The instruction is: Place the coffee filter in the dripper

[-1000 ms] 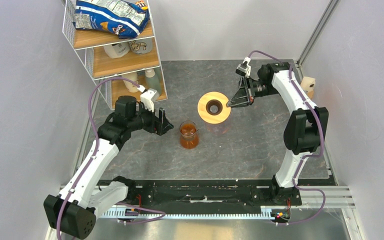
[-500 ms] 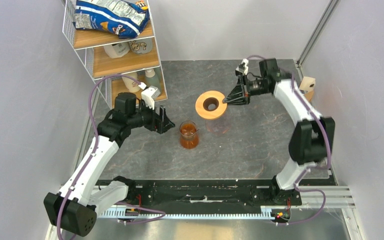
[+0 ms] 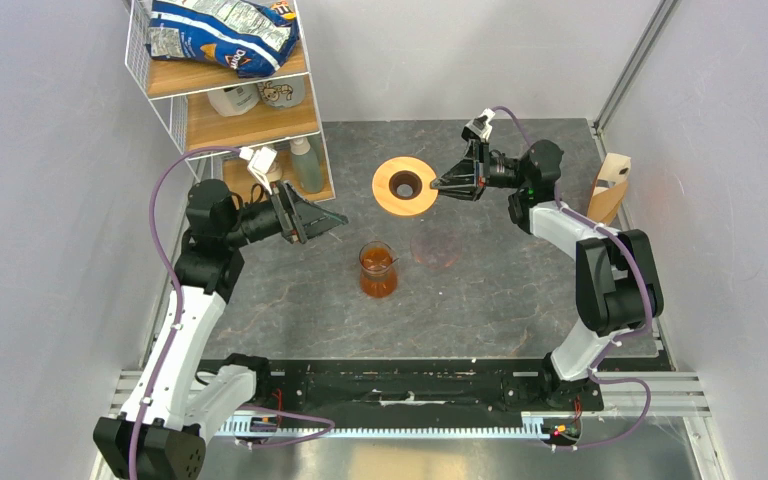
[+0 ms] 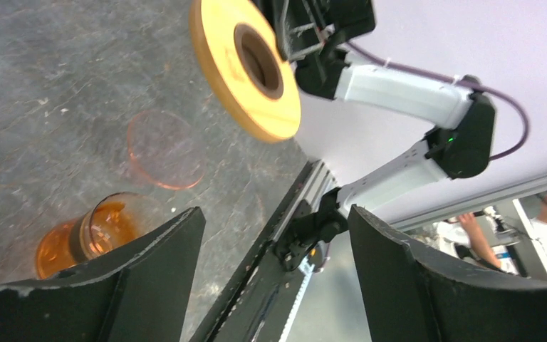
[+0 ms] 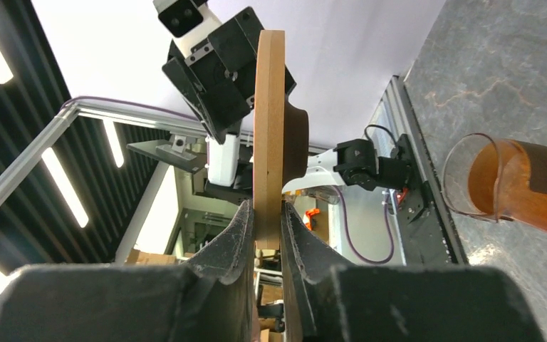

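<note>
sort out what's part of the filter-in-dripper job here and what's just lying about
Job: dripper, pinched by the right gripper; open left gripper; tan coffee filter, seemingly in the stand at the right edge.
Lying about: amber glass vessel; pink disc on the table; wire shelf with chip bag and bottles.
</note>
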`<state>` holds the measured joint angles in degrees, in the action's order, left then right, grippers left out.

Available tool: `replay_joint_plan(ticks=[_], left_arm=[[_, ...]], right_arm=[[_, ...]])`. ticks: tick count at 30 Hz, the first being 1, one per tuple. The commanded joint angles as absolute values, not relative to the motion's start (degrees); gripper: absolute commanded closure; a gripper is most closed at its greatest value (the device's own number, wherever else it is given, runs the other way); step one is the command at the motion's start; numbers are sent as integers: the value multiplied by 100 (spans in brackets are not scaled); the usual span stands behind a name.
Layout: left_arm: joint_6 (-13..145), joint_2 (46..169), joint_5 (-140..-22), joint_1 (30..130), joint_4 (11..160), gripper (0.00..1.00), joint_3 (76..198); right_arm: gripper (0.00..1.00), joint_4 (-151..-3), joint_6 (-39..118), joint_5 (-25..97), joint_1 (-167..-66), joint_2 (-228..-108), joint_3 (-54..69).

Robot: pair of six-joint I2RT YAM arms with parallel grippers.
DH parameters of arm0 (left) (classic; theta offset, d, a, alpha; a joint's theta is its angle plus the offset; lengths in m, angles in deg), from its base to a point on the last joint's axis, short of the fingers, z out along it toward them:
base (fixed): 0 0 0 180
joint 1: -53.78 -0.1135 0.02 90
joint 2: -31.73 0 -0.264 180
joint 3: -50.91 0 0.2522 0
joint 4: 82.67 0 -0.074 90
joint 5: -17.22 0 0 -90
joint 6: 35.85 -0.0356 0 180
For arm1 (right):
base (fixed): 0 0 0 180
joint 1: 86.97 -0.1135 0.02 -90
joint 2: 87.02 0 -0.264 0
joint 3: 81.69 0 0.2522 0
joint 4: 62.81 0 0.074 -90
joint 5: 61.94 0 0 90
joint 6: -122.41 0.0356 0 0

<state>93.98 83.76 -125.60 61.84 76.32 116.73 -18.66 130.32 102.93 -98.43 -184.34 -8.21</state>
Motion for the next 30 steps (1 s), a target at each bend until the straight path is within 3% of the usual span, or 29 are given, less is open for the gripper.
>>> replay_joint_plan(ticks=[1,8,12,21,30], left_arm=[[10376,8638,-12790,6203,8568,21,11542],[10418,8870,-12714,6382,8938,27,11277],[10391,9018,-12649,6472,8945,31,11197],[10311,9323,-12775,6657,8937,37,11148],[9977,9389,-12776,6837,8560,38,10947]], right_arm=[[100,96,13975,10193,-10018,-18502,-1127],[100,-2555,11848,10215,-10272,-17787,-1511],[100,-3315,11267,10215,-10392,-17579,-1493],[100,-4097,10703,10210,-10515,-17545,-1472],[100,-3331,11232,10223,-10633,-17864,-1438]])
